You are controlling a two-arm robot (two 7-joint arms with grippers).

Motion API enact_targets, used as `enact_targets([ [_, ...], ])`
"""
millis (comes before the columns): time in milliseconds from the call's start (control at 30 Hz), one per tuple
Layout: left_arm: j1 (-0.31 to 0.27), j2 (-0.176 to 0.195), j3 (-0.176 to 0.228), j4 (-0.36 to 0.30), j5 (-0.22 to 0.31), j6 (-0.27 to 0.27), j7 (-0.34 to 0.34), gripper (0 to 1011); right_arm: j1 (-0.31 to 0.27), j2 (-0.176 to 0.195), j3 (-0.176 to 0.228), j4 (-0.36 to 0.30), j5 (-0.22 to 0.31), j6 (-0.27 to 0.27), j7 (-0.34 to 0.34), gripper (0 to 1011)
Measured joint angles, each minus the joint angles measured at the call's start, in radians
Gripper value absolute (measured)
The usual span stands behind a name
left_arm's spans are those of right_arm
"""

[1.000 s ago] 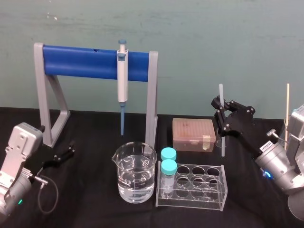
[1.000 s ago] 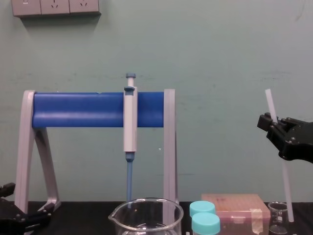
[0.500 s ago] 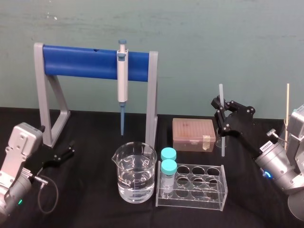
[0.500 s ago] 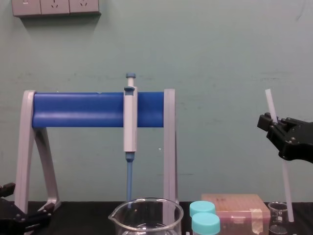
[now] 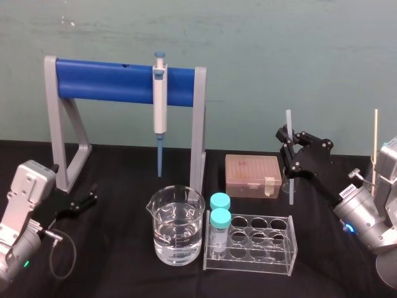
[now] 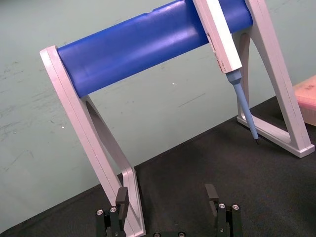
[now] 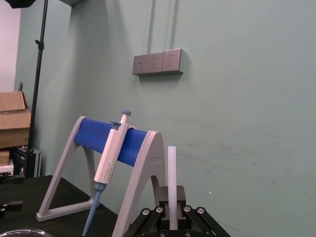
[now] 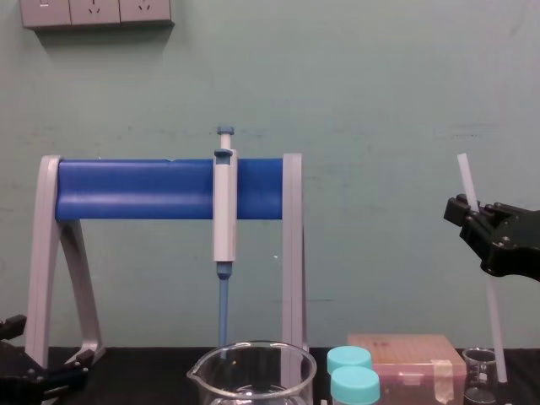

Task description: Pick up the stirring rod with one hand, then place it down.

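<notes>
Teal wall; stirring rod (image 5: 288, 121) thin, translucent white (right gripper (image 5: 286, 143) clamped).

Gripping the stirring rod (image 5: 288, 124) upright in the right gripper (image 5: 286, 139), with jaws closed on its upper part, raised above the tabletop's right rear. Reaching in from the tabletop's right edge, with the black linkage slanted up and inward from the silver right wrist (image 5: 363, 217). Resting low near the tabletop's left edge with the left gripper (image 5: 92, 196), jaws spread apart, pointed toward the rear and slightly inward from the silver left wrist (image 5: 25, 205).
</notes>
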Motion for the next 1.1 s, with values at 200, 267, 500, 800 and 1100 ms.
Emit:
enact_targets([
  [200, 0.0, 0.0, 0.0, 0.0, 0.0, 0.0, 0.0, 1000, -0.002, -0.001, 0.003, -0.002, -0.002, 0.001, 0.002, 70],
  [267, 0.0, 0.0, 0.0, 0.0, 0.0, 0.0, 0.0, 1000, -0.007, -0.003, 0.006, -0.009, -0.005, 0.001, 0.008, 70],
  [500, 0.0, 0.0, 0.0, 0.0, 0.0, 0.0, 0.0, 1000, -0.035, -0.004, 0.009, -0.054, -0.001, 0.002, 0.034, 70],
  [800, 0.0, 0.0, 0.0, 0.0, 0.0, 0.0, 0.0, 1000, -0.057, 0.0, 0.0, -0.087, 0.005, 0.012, 0.056, 70],
  [1100, 0.0, 0.0, 0.0, 0.0, 0.0, 0.0, 0.0, 1000, -0.057, 0.006, -0.02, -0.084, 0.019, 0.033, 0.081, 70],
])
